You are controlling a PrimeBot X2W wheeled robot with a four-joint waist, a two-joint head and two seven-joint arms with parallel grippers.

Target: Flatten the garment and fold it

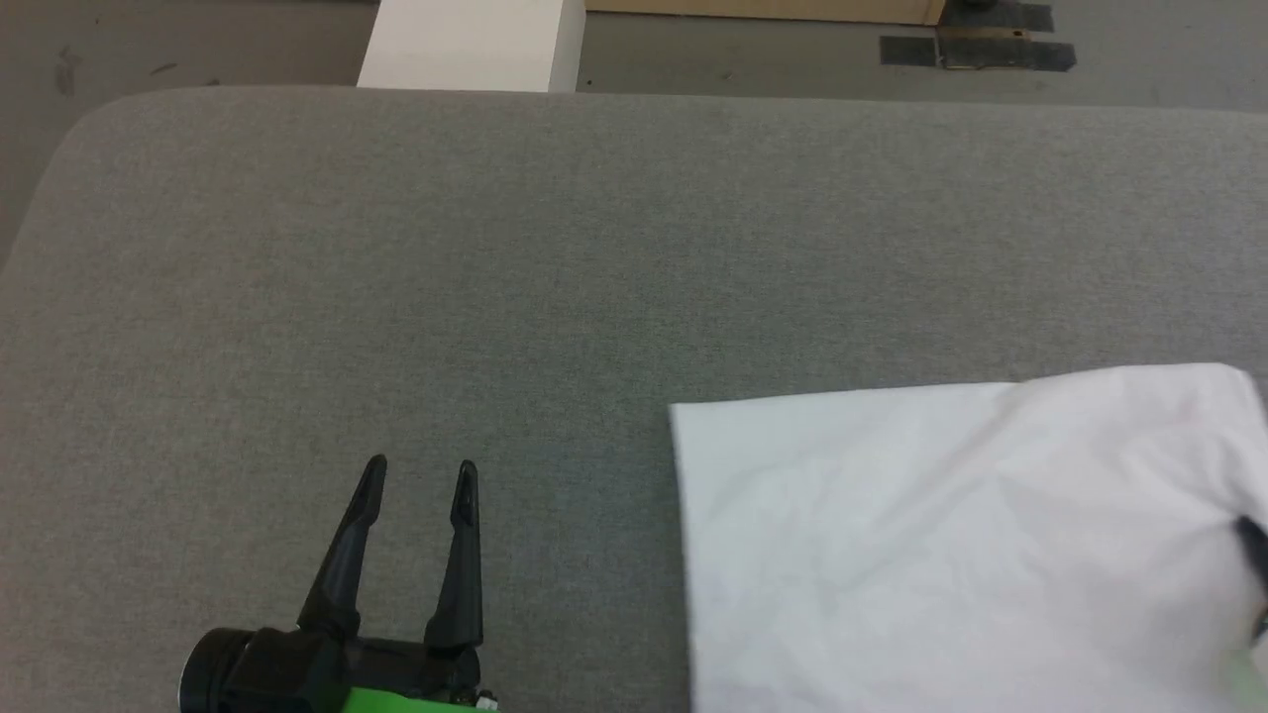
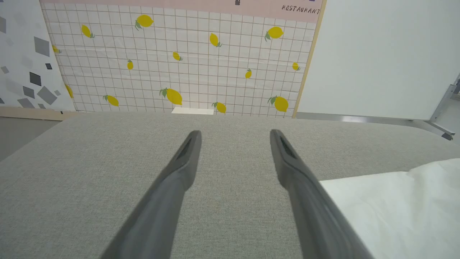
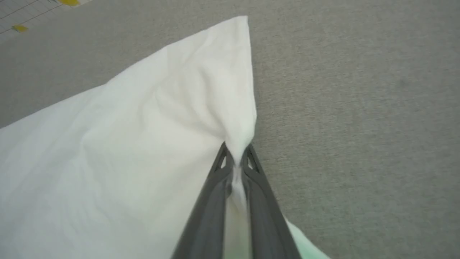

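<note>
Right wrist view: right tool (image 3: 235, 153) pinched shut on garment (image 3: 143, 144) edge. Left tool (image 1: 420, 467) spread open, empty, over tabletop (image 1: 594, 248); garment lies to its right, near.

In the right wrist view the shirt's (image 3: 125, 144) pinched fold disappears between the fingers (image 3: 212, 201) of the right pincer (image 3: 235, 154), and we find the cloth there blurred. In the head view the shirt runs off the right and bottom edges; that pincer is a dark sliver cut by the right edge. The left pincer's (image 1: 421, 463) base is cut by the bottom edge.
</note>
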